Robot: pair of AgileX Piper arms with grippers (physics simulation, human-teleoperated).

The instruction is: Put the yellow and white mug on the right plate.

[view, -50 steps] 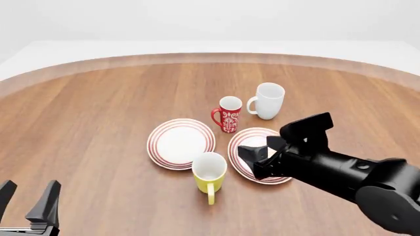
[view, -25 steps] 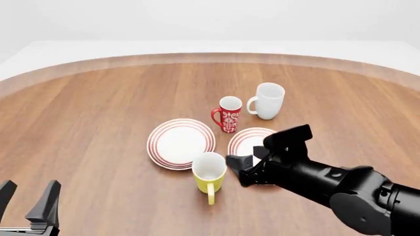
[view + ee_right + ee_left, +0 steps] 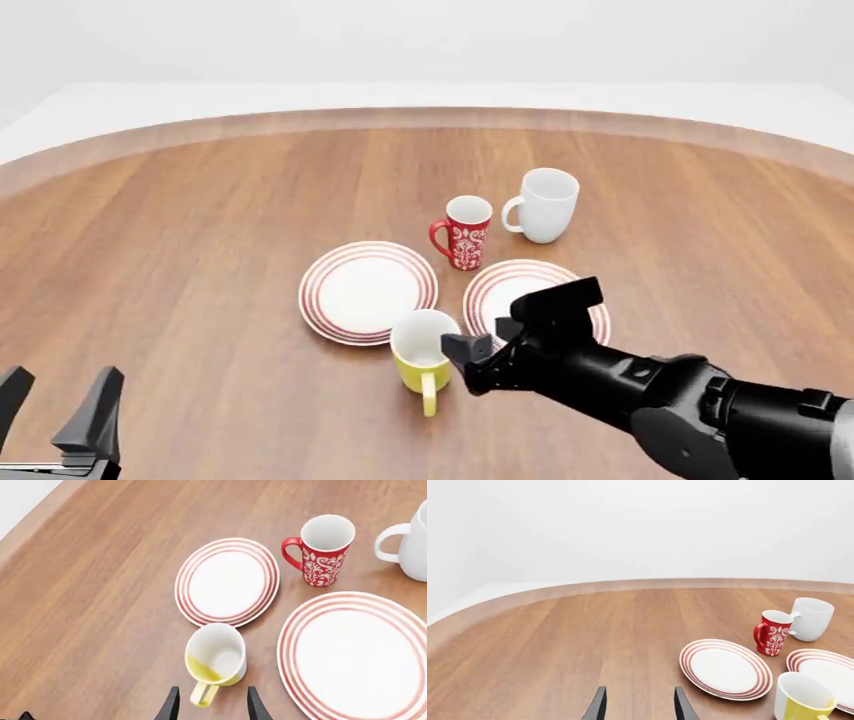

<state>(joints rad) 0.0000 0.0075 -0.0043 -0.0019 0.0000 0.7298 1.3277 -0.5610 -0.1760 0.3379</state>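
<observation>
**Right pincer closed in on the yellow mug**

The right pincer (image 3: 470, 362) had swung left off the right plate (image 3: 514, 283), now open and empty beside the yellow and white mug (image 3: 424, 352), which stood on the counter (image 3: 200, 220), ungrasped. Left pincer (image 3: 60, 415) idled open.

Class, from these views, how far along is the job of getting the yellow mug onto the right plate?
Done: nothing placed. The yellow and white mug stands on the table, off the right plate. In hand: the right end effector, open, faces its handle. Left: grasp, lift, set down. The left end effector is idle.
</observation>
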